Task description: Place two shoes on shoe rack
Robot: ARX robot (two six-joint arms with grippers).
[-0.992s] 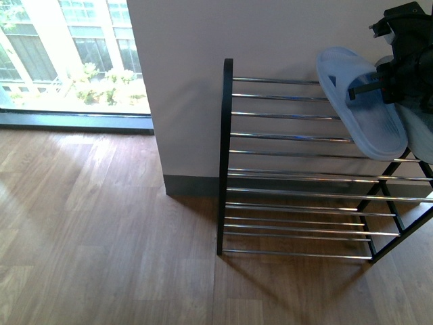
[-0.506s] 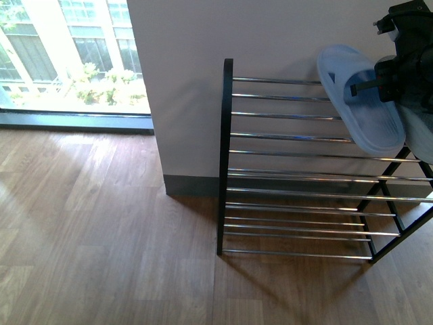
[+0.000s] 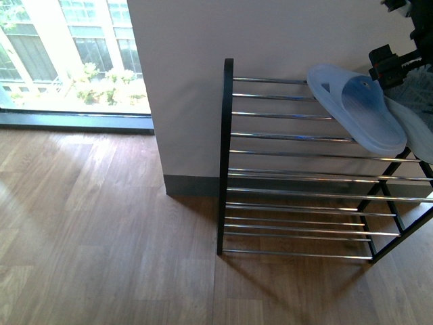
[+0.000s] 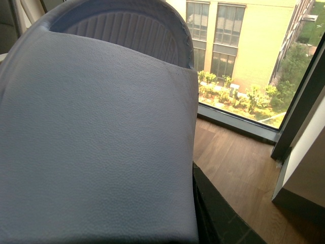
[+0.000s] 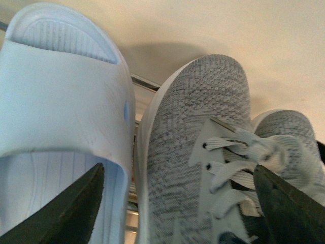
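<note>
The shoe rack [image 3: 225, 156] stands against the white wall, with a black frame and chrome bars. A blue slipper [image 3: 357, 108] lies on its top tier at the right. A grey knit sneaker [image 3: 421, 132] shows beside it at the frame's edge. My right gripper [image 3: 388, 66] is open and just right of the slipper's strap. In the right wrist view its open gripper [image 5: 177, 173] hovers over one grey sneaker [image 5: 198, 152], with the second sneaker [image 5: 292, 137] and the slipper [image 5: 56, 101] either side. My left gripper [image 4: 195, 229] is shut on another blue slipper [image 4: 96, 127], which fills its view.
A white wall [image 3: 270, 34] backs the rack, with a grey skirting board [image 3: 189, 185]. A large window [image 3: 67, 54] is at the far left. Wooden floor [image 3: 101, 257] spreads in front of the rack. The rack's lower tiers [image 3: 298, 217] hold nothing visible.
The slipper held tilted above the rack now lies flat on the top tier. My right gripper has let it go and drawn up and to the right.
</note>
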